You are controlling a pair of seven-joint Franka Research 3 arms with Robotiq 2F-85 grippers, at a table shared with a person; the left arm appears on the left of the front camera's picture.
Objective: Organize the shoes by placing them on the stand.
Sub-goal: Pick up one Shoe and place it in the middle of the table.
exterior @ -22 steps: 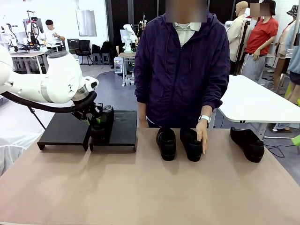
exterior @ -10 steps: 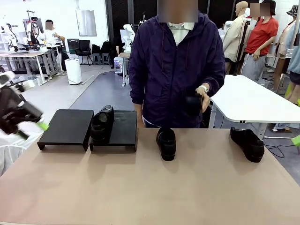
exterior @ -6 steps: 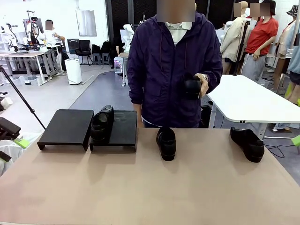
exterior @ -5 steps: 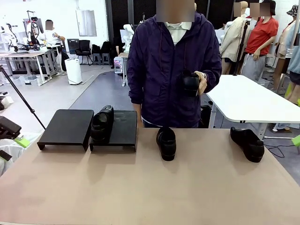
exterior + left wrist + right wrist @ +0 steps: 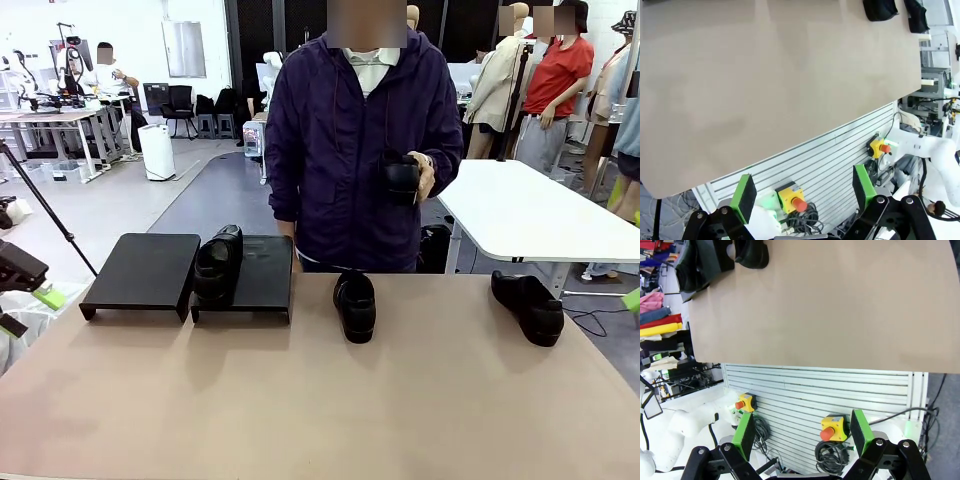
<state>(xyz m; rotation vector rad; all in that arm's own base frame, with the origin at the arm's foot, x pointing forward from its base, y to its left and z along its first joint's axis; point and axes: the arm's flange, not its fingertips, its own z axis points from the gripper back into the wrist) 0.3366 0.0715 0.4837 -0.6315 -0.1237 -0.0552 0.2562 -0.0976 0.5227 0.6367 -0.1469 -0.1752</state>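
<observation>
One glossy black shoe (image 5: 217,263) lies on the stand (image 5: 262,268), at the left edge of its right tray; the left tray (image 5: 140,270) is bare. Two more shoes rest on the table, one in the middle (image 5: 355,305) and one at the far right (image 5: 528,306). The person holds another shoe (image 5: 402,180) at chest height in one hand. My left gripper (image 5: 25,290) hovers open off the table's left edge, well away from the stand. Its wrist view shows wide jaws (image 5: 804,192) holding nothing. My right gripper (image 5: 801,432) is likewise open, with nothing between its fingers.
Both wrist views look down past the table's near edge at a slatted panel with yellow boxes bearing red stop buttons (image 5: 792,202) (image 5: 830,432). A white side table (image 5: 540,215) stands behind at the right. A tripod leg (image 5: 45,215) leans at the left.
My left gripper let go of the shoe on the stand and pulled back to the table's left edge. The person lifted one middle shoe off the table to chest height.
</observation>
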